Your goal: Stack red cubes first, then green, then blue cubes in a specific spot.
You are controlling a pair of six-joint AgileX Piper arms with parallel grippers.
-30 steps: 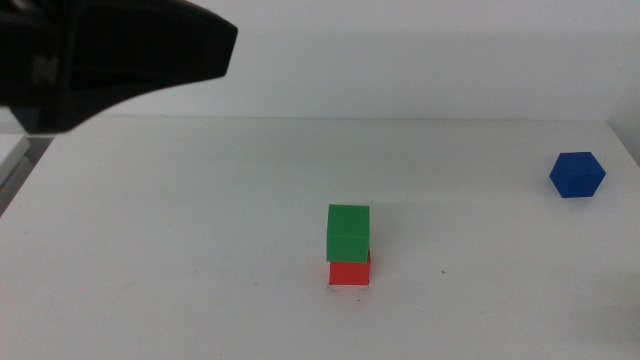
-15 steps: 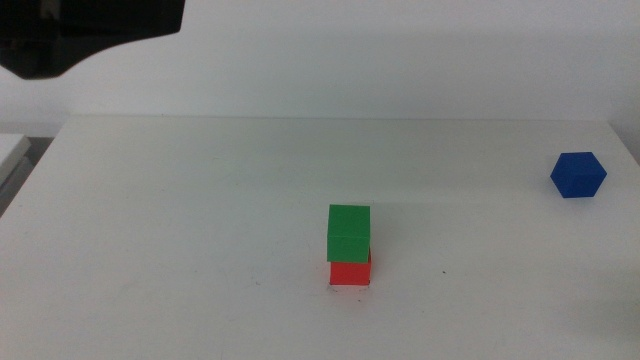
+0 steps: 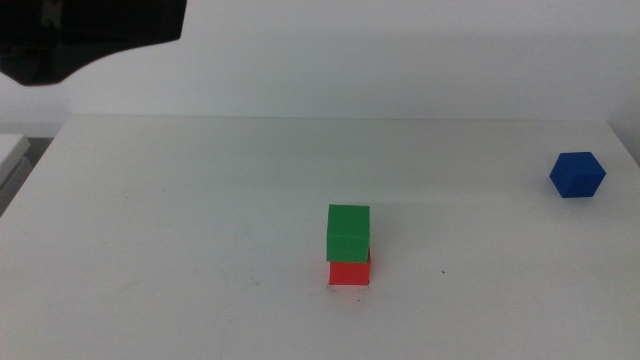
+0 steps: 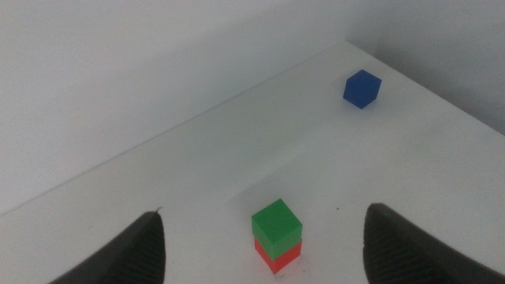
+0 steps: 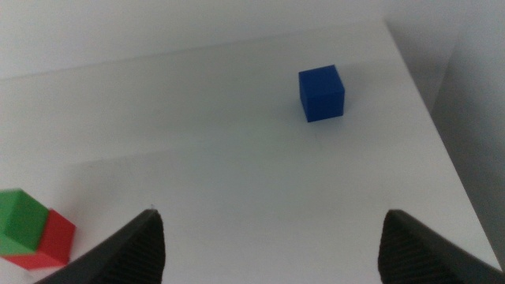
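Note:
The green cube (image 3: 348,231) sits on the red cube (image 3: 350,272) in the middle of the white table. The marked spot is hidden under this stack. The blue cube (image 3: 577,174) lies alone at the far right. The left arm (image 3: 90,35) hangs high at the top left, away from the stack. My left gripper (image 4: 264,211) is open and empty, high above the green cube (image 4: 276,222) and red cube (image 4: 280,255). My right gripper (image 5: 270,214) is open and empty, with the blue cube (image 5: 321,93) ahead of it.
The table's right edge (image 3: 625,150) runs close to the blue cube. A tiny dark tick (image 3: 444,272) marks the tabletop right of the stack. The back edge meets a white wall (image 3: 400,60).
The left arm has drawn back to the left at the top of the middle view. The cubes have not moved.

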